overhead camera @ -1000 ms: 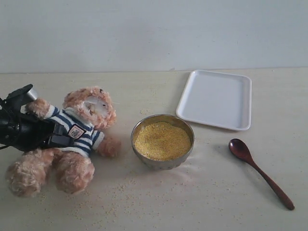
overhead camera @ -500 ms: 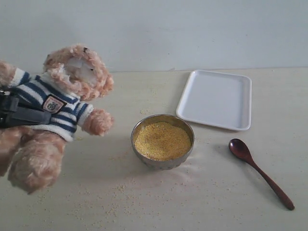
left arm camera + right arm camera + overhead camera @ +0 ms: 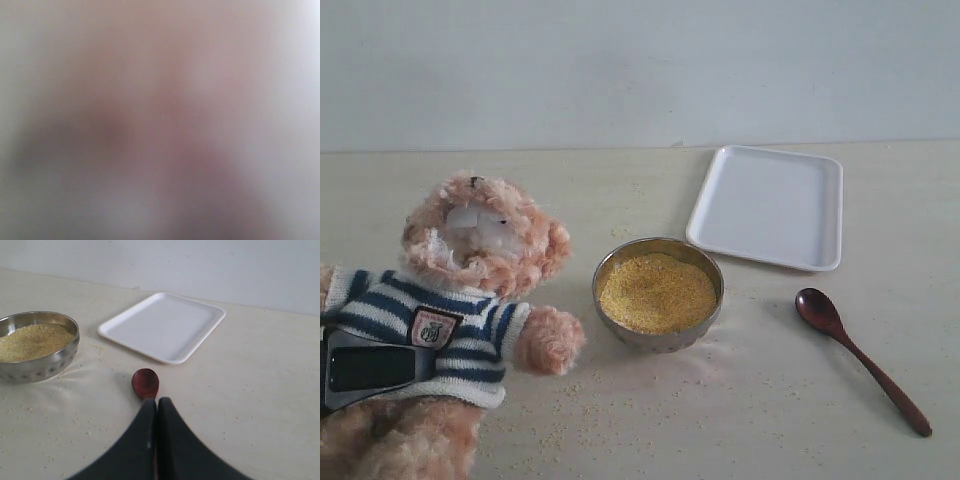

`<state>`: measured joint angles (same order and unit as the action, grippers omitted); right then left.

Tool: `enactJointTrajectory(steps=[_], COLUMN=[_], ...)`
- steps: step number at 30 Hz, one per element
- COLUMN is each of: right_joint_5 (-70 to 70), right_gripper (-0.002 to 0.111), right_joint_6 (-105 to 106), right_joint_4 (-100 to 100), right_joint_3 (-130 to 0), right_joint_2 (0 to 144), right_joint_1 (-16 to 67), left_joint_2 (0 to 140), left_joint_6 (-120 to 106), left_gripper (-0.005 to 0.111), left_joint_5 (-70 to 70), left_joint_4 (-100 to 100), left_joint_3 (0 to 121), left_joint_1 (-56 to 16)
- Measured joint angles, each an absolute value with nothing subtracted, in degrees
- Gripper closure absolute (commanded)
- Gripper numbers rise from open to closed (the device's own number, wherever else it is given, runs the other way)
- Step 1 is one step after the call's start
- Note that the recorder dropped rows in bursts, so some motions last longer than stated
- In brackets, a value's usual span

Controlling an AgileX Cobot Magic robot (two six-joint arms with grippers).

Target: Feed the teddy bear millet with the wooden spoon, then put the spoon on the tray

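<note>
- The left gripper [image 3: 365, 368] hugs the teddy bear [image 3: 470, 290] around its striped tummy.
- The right gripper [image 3: 156, 405] is pinched tight, holding nothing.
- The wooden spoon [image 3: 860, 358] lies on the table.
- The millet [image 3: 657, 291] fills its bowl [image 3: 665, 338].
- The tray [image 3: 768, 205] sits farthest back.

The exterior view looks down across the table [image 3: 770, 420] from its front, the left wrist view is blurred by closeness, and the low right wrist view shares the tray [image 3: 165, 325] and wooden spoon [image 3: 145, 382].

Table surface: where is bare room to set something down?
Free: the table to the right of the tray, and the table in front of the bowl beside the wooden spoon, though grains lie scattered there. Crowded: the gap between the teddy bear and bowl.
</note>
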<state>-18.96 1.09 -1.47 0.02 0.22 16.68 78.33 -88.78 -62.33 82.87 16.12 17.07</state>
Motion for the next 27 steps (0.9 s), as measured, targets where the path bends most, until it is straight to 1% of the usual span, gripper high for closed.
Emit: enactJointTrajectory(steps=[6,27], right_joint_5=[-19.0,-19.0], right_gripper=[0.108,0.108], right_joint_6=[1.1,1.1], right_joint_4=[-1.5,-1.5], right_joint_3=[0.0,0.0], right_joint_2=[0.2,0.2], right_joint_1=[16.7,16.7], left_joint_2=[78.3,78.3], left_joint_6=[-90.4,-90.7], left_gripper=[0.102,0.102], left_joint_5=[-61.8,-61.6], left_joint_4=[84.4,85.4], left_joint_3=[14.7,14.7], left_joint_1=[18.7,18.7])
